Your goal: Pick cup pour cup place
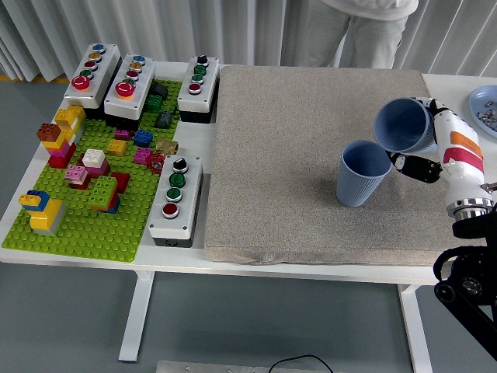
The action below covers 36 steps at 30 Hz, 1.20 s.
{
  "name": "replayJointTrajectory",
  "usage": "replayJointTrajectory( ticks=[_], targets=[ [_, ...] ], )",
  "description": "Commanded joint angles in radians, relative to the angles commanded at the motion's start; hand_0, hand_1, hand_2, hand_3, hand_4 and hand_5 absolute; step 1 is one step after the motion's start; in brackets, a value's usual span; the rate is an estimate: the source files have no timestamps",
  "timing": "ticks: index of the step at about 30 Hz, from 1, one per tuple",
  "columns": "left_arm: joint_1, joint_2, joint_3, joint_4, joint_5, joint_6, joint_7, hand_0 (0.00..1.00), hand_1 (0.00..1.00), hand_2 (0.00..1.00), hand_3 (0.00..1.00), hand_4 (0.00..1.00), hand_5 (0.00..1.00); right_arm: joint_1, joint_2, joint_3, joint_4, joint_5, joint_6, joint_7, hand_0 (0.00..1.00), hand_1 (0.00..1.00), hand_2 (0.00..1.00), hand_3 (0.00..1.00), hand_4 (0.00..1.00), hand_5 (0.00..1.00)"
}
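A: Head view first. Where was your right hand (pixel 435 144)?

B: It came in from the right edge over the grey mat (pixel 311 155), fingers closed around a blue cup (pixel 404 126). You held that cup tilted, its mouth turned to the left and downward.

A: And the other cup?

B: The second cup (pixel 361 172) stood upright on the mat, just below and left of the held one. The tilted cup's rim hung right above the standing cup's far edge. I couldn't tell whether they touched.

A: Anything coming out?

B: Nothing I could make out.

A: Your left hand?

B: Not in the picture.

A: What else was on the worktop (pixel 198 140)?

B: On the left lay a green baseplate (pixel 85 217) with coloured bricks. Three button boxes sat along its far side, and a fourth (pixel 175 198) stood between the baseplate and the mat. A plate (pixel 481 101) showed at the far right edge. A person (pixel 361 23) stood at the far side, hands out of sight.
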Motion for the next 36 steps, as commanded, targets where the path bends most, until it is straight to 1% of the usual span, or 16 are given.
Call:
replayJointTrajectory(
  ticks=[9, 16, 20, 26, 36],
  targets=[
    [-0.001, -0.001, -0.005, 0.0, 0.004, 0.0, 0.0, 0.709, 0.729, 0.796, 0.649, 0.512, 0.939, 0.021, -0.021, -0.029, -0.009, -0.021, 0.005, -0.005, 0.691, 0.666, 0.577, 0.672, 0.748, 0.19],
    [-0.002, -0.002, -0.017, 0.0, 0.012, 0.002, 0.001, 0.709, 0.729, 0.797, 0.649, 0.513, 0.94, 0.031, -0.039, -0.046, -0.011, -0.037, -0.001, -0.004, 0.691, 0.666, 0.576, 0.67, 0.746, 0.187],
    [-0.003, -0.002, -0.022, 0.0, 0.018, 0.002, 0.002, 0.71, 0.729, 0.797, 0.65, 0.512, 0.94, 0.038, -0.057, -0.065, -0.013, -0.045, -0.007, -0.002, 0.693, 0.666, 0.575, 0.663, 0.744, 0.183],
    [-0.005, -0.002, -0.016, 0.0, 0.011, 0.002, 0.001, 0.71, 0.729, 0.797, 0.65, 0.513, 0.939, 0.063, -0.098, -0.109, -0.009, -0.056, -0.011, -0.007, 0.695, 0.665, 0.575, 0.661, 0.745, 0.182],
    [-0.005, -0.001, -0.021, 0.0, 0.013, 0.003, 0.001, 0.71, 0.73, 0.797, 0.65, 0.512, 0.937, 0.088, -0.119, -0.141, -0.016, -0.064, -0.004, -0.016, 0.699, 0.665, 0.573, 0.658, 0.741, 0.18]
  ],
)
